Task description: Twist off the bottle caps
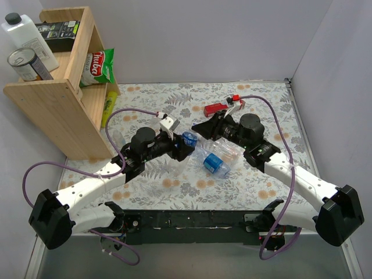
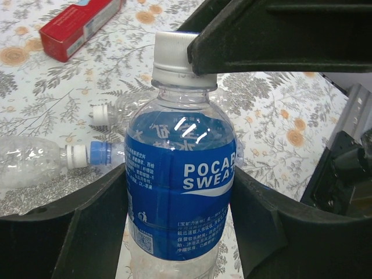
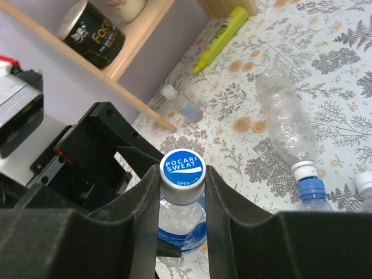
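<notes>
Your left gripper (image 2: 179,232) is closed around the blue-labelled middle of a bottle (image 2: 180,145), one finger pressing each side. Your right gripper (image 3: 181,177) pinches that bottle's cap (image 3: 182,167) — round, printed blue on top — between both fingers. Beyond them a clear bottle (image 2: 29,161) lies on its side on the flowered table (image 2: 279,116), its white cap (image 2: 75,156) on, well apart from a red box (image 2: 81,23).

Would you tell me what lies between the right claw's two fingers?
The Pocari Sweat bottle cap, gripped on both sides by the right claw; the right wrist view shows it.
</notes>
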Robot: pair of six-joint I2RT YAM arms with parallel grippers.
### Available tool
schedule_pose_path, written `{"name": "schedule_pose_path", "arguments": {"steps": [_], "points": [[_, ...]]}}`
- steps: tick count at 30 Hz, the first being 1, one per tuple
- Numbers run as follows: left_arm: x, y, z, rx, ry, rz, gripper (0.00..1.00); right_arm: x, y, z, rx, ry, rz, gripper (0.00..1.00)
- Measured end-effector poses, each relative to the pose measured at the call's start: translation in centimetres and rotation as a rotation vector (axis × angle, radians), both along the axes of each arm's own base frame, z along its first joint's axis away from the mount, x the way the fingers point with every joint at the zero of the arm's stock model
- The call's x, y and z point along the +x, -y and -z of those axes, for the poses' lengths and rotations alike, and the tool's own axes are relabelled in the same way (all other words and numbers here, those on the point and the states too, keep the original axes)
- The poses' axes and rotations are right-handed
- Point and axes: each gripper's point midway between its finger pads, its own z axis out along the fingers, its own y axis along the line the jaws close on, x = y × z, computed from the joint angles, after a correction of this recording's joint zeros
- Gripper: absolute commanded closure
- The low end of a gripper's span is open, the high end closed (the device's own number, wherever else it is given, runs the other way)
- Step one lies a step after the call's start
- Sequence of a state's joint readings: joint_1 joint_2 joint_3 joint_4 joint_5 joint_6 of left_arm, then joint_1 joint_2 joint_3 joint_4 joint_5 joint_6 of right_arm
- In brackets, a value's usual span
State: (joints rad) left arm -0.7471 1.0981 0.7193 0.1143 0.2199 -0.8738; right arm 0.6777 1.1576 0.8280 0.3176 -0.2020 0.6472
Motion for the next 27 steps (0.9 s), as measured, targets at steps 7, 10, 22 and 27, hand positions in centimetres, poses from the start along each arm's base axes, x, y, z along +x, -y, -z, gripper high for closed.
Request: {"name": "schedule_pose_path", "arguments": {"steps": [7,10,22,27], "points": [[-1.7,0.9,-1.4,-0.057,0.017,0.154,0.97,-1.8,1.3,-1.5,0.052,0.110,-0.169,0.99],[-2.6,1.1,-2.6,-0.104,0.023,0.237,0.97,-3.0,1.4,-2.8,0.079,0.191,-0.275,0.99],[-6.6,1.8,-4.1,-0.188,-0.016,0.491,0.97,-7.1,1.2,-4.9,0.081,0.409,-0.551,0.84],[-5.6,1.7,-3.9,-0.178,-0.006,0.441,0.97,-6.2,1.2,-4.8,0.051,0.392,-0.514,0.31]]}}
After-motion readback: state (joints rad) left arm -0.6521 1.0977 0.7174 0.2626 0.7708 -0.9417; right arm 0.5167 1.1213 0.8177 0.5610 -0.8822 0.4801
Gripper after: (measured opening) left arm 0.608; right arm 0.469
